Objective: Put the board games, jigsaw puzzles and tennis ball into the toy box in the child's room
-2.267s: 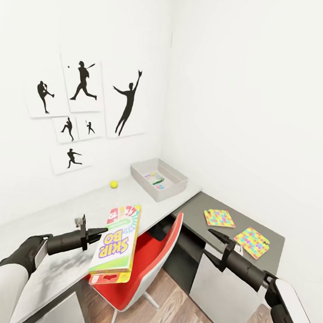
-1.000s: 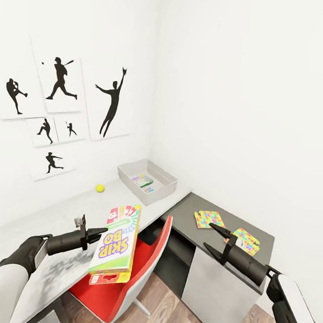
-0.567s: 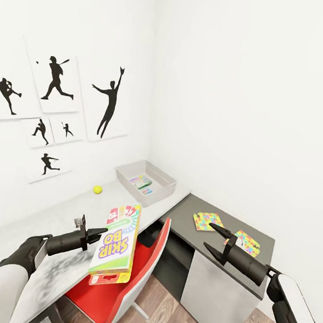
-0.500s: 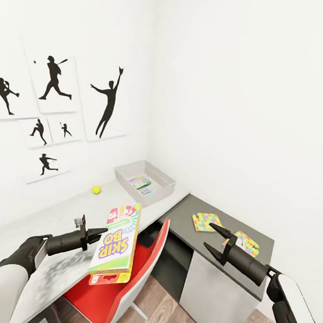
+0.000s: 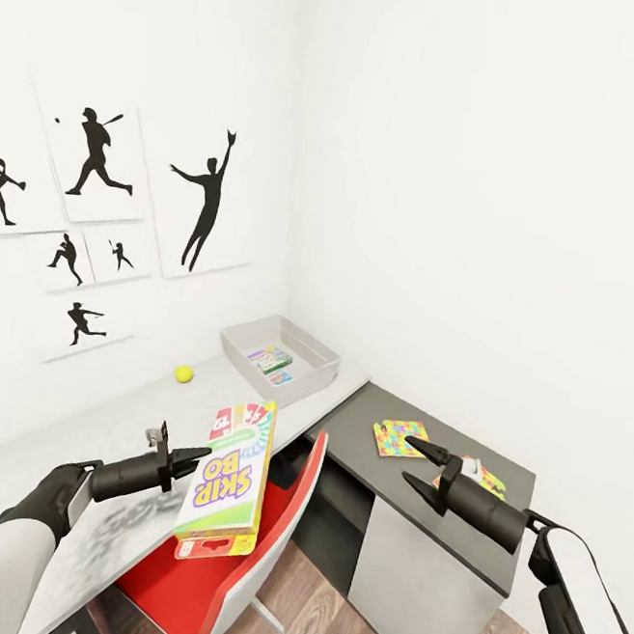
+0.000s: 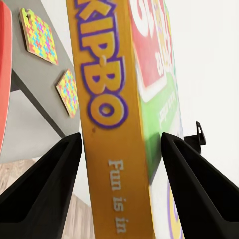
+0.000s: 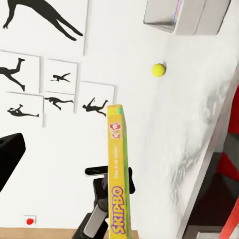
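My left gripper is shut on a board game, a yellow-edged Skip-Bo box held on edge above the table. In the left wrist view the box fills the gap between the fingers. The grey toy box stands at the table's far corner with a colourful board game lying inside. The tennis ball rests left of it. Two jigsaw puzzles lie on the lower dark top, the farther one partly behind my open right gripper.
A red chair is tucked under the table below the held box. The dark grey cabinet top joins the table at the corner. Baseball silhouettes hang on the left wall. Wood floor shows beside the chair.
The whole view has shifted as the camera moved toward the corner, so the toy box, ball and puzzles sit further left. Both arms keep their pose and the box stays held.
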`<state>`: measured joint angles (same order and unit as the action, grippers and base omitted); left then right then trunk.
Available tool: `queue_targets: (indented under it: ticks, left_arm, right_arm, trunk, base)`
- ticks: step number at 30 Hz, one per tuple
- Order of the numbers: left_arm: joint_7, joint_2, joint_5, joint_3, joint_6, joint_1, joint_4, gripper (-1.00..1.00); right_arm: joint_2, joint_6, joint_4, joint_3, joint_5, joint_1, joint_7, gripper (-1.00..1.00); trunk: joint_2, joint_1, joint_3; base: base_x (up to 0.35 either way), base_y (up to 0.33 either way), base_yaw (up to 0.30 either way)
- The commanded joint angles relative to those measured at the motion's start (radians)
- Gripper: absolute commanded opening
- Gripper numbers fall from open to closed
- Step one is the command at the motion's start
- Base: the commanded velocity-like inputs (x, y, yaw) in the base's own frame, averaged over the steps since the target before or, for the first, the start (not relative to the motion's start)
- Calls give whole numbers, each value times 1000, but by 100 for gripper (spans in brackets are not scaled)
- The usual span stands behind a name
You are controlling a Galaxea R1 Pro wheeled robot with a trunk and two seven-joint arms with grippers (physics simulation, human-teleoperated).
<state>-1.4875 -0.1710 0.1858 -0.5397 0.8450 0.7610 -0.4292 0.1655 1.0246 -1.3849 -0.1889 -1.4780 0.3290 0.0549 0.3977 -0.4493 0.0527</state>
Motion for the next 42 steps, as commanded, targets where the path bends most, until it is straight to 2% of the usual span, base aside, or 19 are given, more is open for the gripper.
queue_targets:
  ticks: [1, 22, 28, 31, 34, 35, 38, 42]
  left_arm:
    - [-6, 1, 11, -6, 9, 1, 0, -100]
    - [-6, 1, 11, -6, 9, 1, 0, -100]
    - [-6, 1, 10, -8, 9, 1, 0, -100]
    - [-5, 1, 9, -7, 9, 1, 0, -100]
    - [-5, 2, 9, -6, 9, 1, 0, -100]
    - [-5, 2, 9, -5, 9, 1, 0, -100]
    - [-5, 1, 9, -6, 9, 1, 0, -100]
    - [-6, 0, 10, -7, 10, 2, 0, -100]
  right_arm:
    - [0, 5, -1, -1, 8, 1, 6, 100]
    - [-6, 3, -9, -1, 19, 1, 6, 100]
    - [-14, -3, -74, 6, 19, -3, 12, 100]
    - [-16, -13, -122, 5, 21, -37, 1, 100]
    - [-12, -12, -166, 2, 21, -54, -38, 100]
    - [-9, -10, -175, 1, 20, -48, -66, 100]
    - [-6, -6, -188, 1, 15, 19, -154, 100]
    - [-17, -2, -192, 9, 5, 156, -281, 100]
  trunk:
    - [2, -1, 2]
    - [2, -1, 2]
    - [2, -1, 2]
    - [2, -1, 2]
    - [2, -1, 2]
    - [2, -1, 2]
    - [2, -1, 2]
    - [2, -1, 2]
  base:
    - [0, 0, 0]
    - [0, 0, 0]
    - [0, 0, 0]
    - [0, 0, 0]
    - [0, 0, 0]
    - [0, 0, 0]
    - [0, 0, 0]
    - [0, 0, 0]
